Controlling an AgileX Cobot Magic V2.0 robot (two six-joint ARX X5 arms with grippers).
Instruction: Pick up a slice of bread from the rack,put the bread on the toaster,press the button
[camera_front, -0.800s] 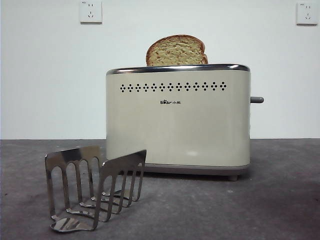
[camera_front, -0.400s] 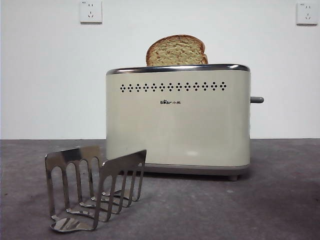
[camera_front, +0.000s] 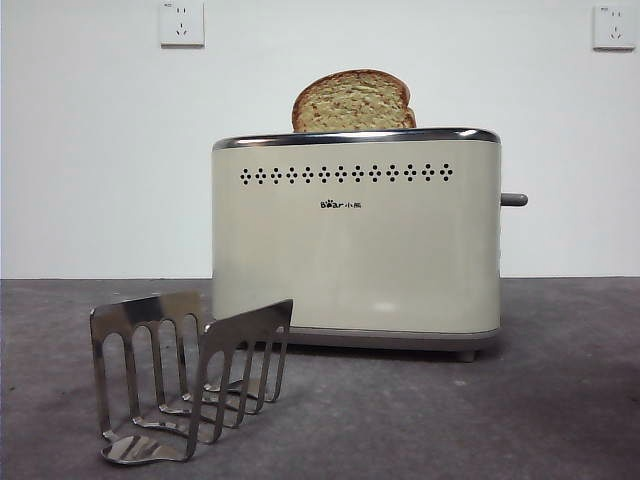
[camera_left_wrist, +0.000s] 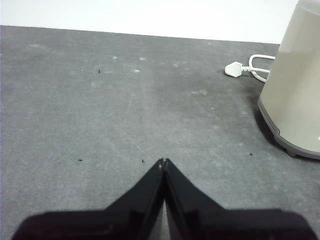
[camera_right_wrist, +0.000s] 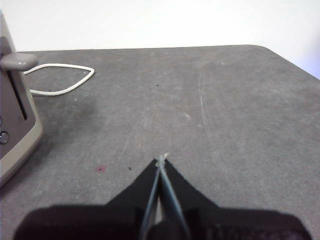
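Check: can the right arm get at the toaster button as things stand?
Probably yes. The right gripper, jaws shut and empty, hangs over bare table, and the button juts from the toaster end facing it, nothing between. The white cord lies behind, out of the way.

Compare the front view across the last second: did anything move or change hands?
Nothing visibly changed. The slice of bread still stands in the toaster, the button is at the same height, the rack sits empty in front, and no gripper enters the front view.
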